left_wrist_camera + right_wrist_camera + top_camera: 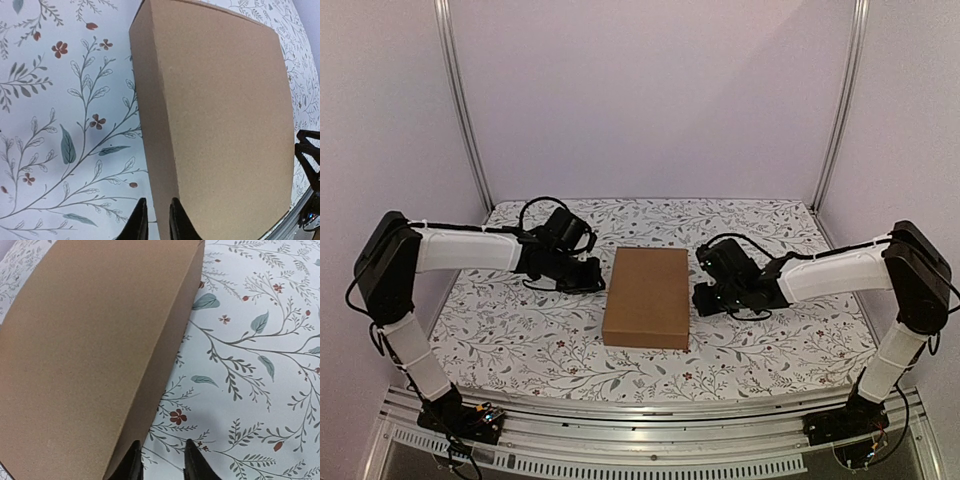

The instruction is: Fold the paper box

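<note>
**A:** Status on the fold?

**B:** Near to far. Both arm bases sit on the rail (650, 432) at my edge, with the arms reaching inward. The box (646, 296) lies flat mid-table on the flowered cloth (520, 330), long side running away from me. It's closed: lid flat, side walls up, no loose flaps that I can see.

**A:** Grippers?

**B:** The left gripper (157, 221) is held above the cloth, just beside the box's left wall. Its jaws are a sliver apart with nothing between them. The right gripper (162, 462) is just beside the right wall, jaws a bit wider apart, also empty. Neither holds cardboard. I can't tell whether either fingertip brushes a wall.

**A:** So which step are we on?

**B:** My read is the tail end. The shape is formed and the arms flank it on both sides. It looks like a final check rather than another crease.

**A:** Next move?

**B:** I'd back both arms straight out sideways, lifting a little first so the fingers don't drag the walls or skew the box. Then I'd check the end walls. The near one shows no gap from above, but the far one is hidden, so I can't confirm the tabs are seated. If the lid springs up, I'd press down on it near that end.
</note>
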You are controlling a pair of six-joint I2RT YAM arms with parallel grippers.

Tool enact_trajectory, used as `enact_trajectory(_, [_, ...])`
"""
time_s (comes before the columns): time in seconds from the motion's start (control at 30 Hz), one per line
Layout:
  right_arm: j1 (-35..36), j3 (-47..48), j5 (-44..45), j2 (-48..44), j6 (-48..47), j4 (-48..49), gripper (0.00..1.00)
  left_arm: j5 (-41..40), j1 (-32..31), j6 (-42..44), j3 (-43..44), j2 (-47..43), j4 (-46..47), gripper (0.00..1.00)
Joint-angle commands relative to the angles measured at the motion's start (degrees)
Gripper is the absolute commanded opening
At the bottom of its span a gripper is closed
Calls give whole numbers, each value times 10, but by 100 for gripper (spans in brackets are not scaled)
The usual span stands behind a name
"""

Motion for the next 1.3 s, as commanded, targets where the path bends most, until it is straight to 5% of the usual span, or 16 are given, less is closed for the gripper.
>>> enact_trajectory(0.0, [-7, -2, 68, -66, -47, -58, 37, -44, 9, 18, 19, -52, -51, 22])
enact_trajectory(0.13, [-8, -10, 117, -130, -78, -94, 70, -63, 9, 27, 23, -101, -77, 38])
enact_trajectory(0.2, [-8, -10, 138, -167, -94, -113, 96, -63, 9, 29, 26, -127, -92, 50])
enact_trajectory(0.27, [-8, -6, 157, -196, -108, -141, 99, -91, 9, 34, 28, -155, -109, 66])
enact_trajectory(0.33, [-8, -2, 180, -218, -118, -165, 99, -107, 9, 40, 31, -185, -123, 95])
enact_trajectory(0.37, [-9, 0, 192, -226, -122, -175, 99, -115, 9, 45, 33, -199, -132, 99])
enact_trajectory(0.6, [-8, 4, 264, -304, -132, -227, 99, -162, 9, 97, 49, -290, -183, 100])
enact_trajectory(0.97, [-8, -9, 519, -409, -59, -264, 99, -150, 10, 179, 18, -424, -162, 99])
enact_trajectory(1.27, [-8, -7, 428, -513, -116, -306, 99, -167, 10, 219, -13, -534, -166, 100])
